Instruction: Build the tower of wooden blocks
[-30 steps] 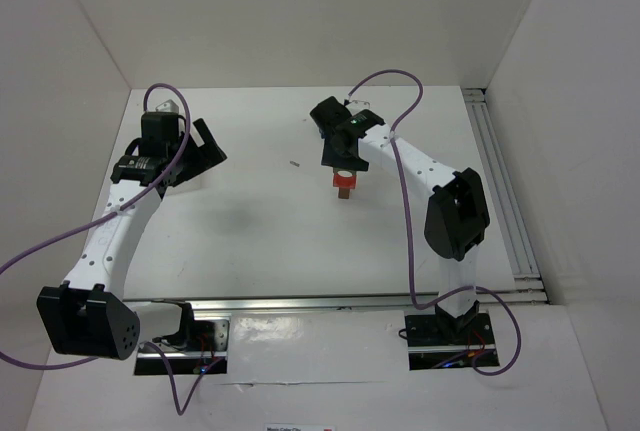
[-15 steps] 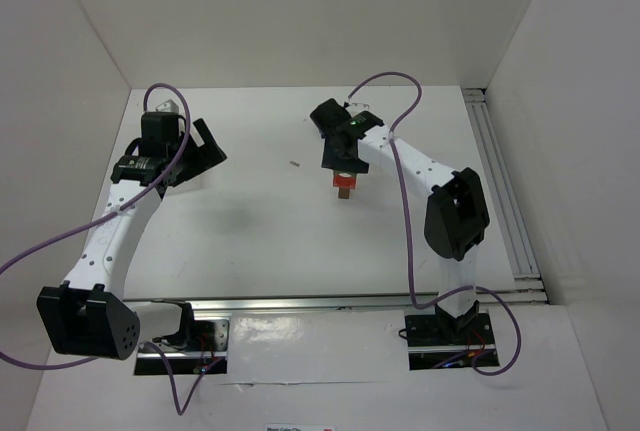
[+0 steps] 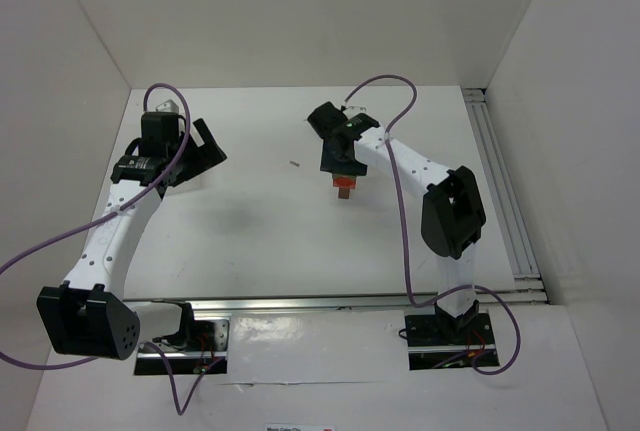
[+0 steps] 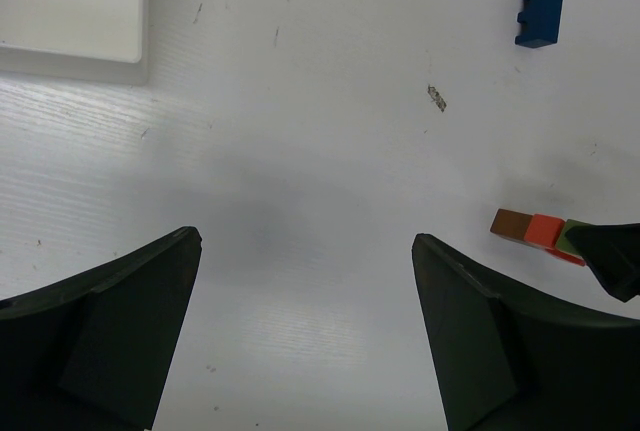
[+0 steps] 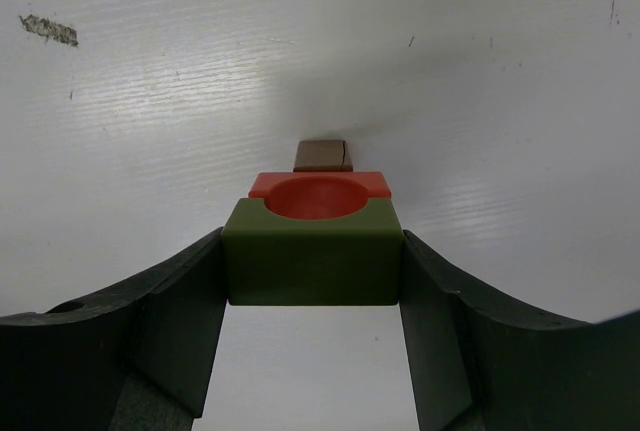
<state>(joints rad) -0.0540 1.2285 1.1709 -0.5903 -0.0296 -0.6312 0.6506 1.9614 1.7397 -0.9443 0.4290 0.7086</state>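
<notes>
In the right wrist view my right gripper [image 5: 313,251] is shut on an olive green block [image 5: 313,269]. It holds it on a red block [image 5: 318,194] with a round hollow, and a brown-orange block [image 5: 321,156] shows beyond that. From above, the right gripper [image 3: 342,165] covers the stack [image 3: 343,187] at mid table. In the left wrist view the stack's brown-orange block [image 4: 512,224], red block [image 4: 545,231] and green block [image 4: 570,238] show in a row. A blue block [image 4: 540,13] lies apart on the table. My left gripper [image 4: 307,241] is open and empty, also seen from above [image 3: 197,151] at the far left.
A white tray [image 4: 70,11] lies at the upper left of the left wrist view. A small dark speck [image 3: 295,163] marks the table between the arms. White walls enclose the table, and a rail [image 3: 500,181] runs along its right side.
The right arm has shifted slightly left and the gripper has come down a little over the stack. The left arm has not moved.
</notes>
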